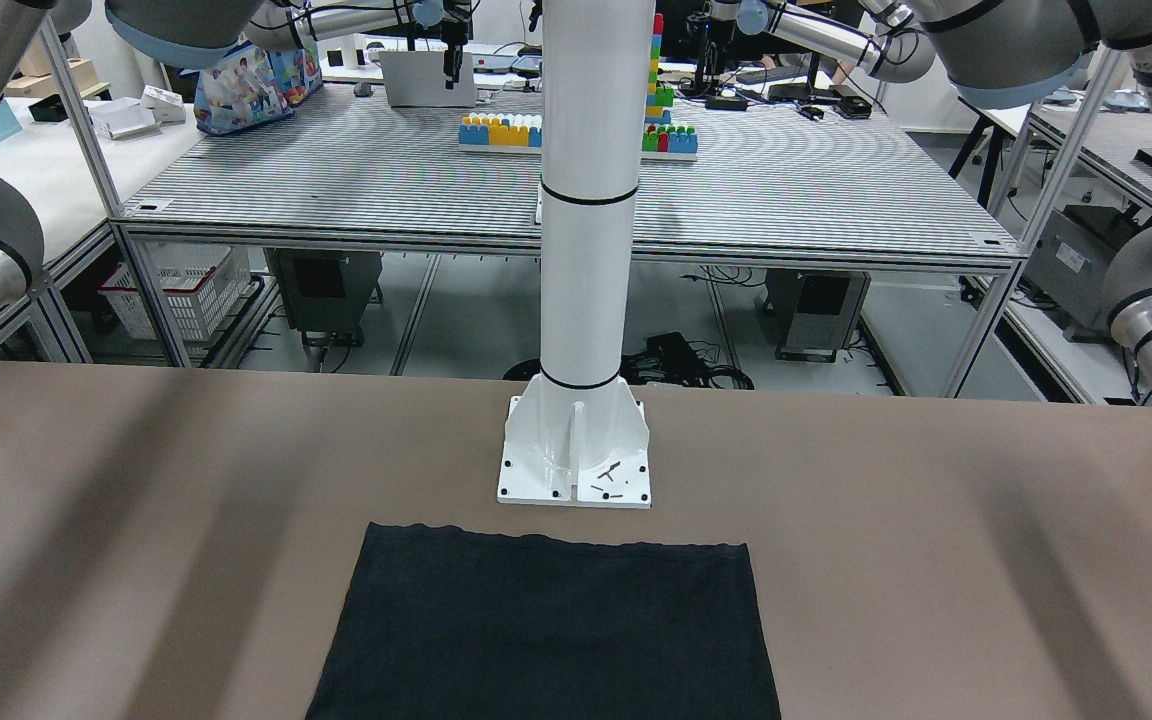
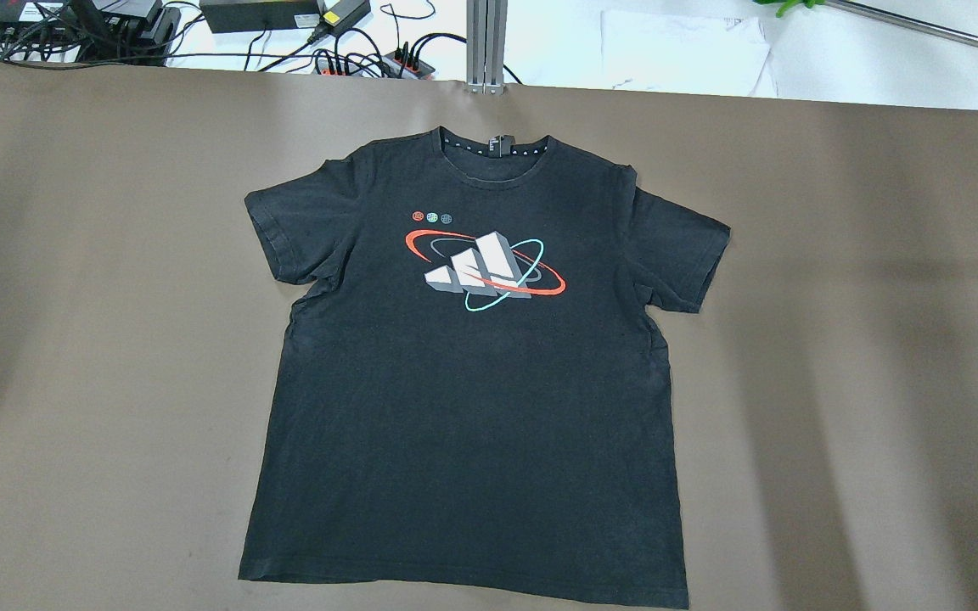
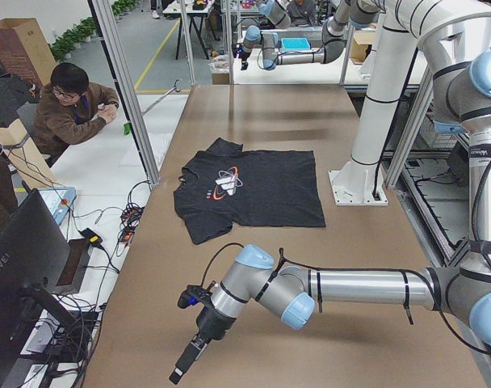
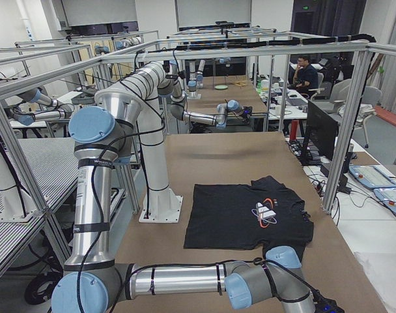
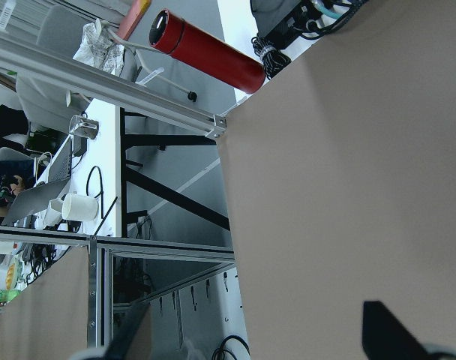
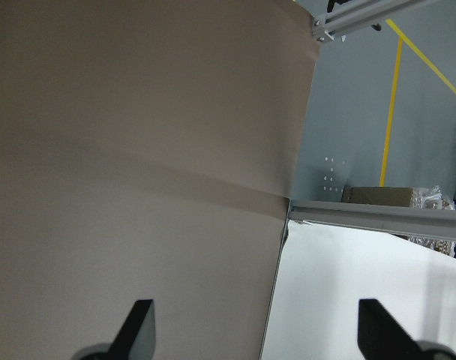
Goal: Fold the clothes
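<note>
**Shirt flat, both grippers out wide: the pick-up was the risky part**

I had the black short-sleeved cotton T-shirt [image 2: 463, 424] lying flat and face up in the middle of the overhead frame. Its collar pointed to the top edge and its hem to the bottom, on the brown-covered table [image 2: 73, 339]. The left gripper [image 5: 254, 315] was spread wide, and its wrist view showed bare cover, the table's edge and the room beyond. The right gripper [image 6: 252, 304] was spread wide too, also over bare cover. Neither touched the shirt, and no cloth showed in either wrist view.

My worry was the long approach. Fingers landing too shallow could pinch only the top layer. Too deep, and they could snag the brown cover with it. Uneven grips on the two sides would likely skew the fold, and the sleeves could bunch underneath.
</note>
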Controlling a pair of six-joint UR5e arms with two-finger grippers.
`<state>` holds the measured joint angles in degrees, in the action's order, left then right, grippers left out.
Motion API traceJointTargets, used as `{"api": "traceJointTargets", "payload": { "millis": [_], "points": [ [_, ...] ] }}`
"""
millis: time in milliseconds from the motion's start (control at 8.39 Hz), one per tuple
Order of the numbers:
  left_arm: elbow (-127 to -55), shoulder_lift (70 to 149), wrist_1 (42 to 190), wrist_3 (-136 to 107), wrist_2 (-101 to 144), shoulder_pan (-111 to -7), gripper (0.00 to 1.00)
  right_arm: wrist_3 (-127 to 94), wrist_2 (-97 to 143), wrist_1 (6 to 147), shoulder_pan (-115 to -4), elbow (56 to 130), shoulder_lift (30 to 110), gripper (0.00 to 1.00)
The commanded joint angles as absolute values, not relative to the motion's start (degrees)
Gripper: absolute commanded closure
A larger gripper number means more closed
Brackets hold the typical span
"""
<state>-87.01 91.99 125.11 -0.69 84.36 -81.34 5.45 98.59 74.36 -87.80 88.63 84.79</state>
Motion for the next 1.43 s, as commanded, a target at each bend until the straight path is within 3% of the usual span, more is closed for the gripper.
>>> {"api": "traceJointTargets", "payload": {
  "millis": [0, 477, 835, 1311],
  "points": [
    [-86.7, 92.2, 125.2, -0.5, 84.3, -81.4, 0.00, 5.4, 98.8, 74.4, -87.8, 88.6, 84.5, 0.05],
    [-86.7, 92.3, 125.3, -1.1, 85.1, -81.2, 0.00, 5.3, 99.1, 74.4, -87.7, 88.9, 84.1, 0.05],
    [-87.1, 93.3, 130.7, -4.5, 100.4, -80.2, 0.00, 4.6, 99.9, 74.8, -86.9, 88.6, 81.5, 0.05],
    [-87.2, 97.8, 136.2, -22.1, 104.9, -69.3, 0.00, 4.1, 113.8, 74.4, -84.8, 87.7, 77.7, 0.05]
  ]
}}
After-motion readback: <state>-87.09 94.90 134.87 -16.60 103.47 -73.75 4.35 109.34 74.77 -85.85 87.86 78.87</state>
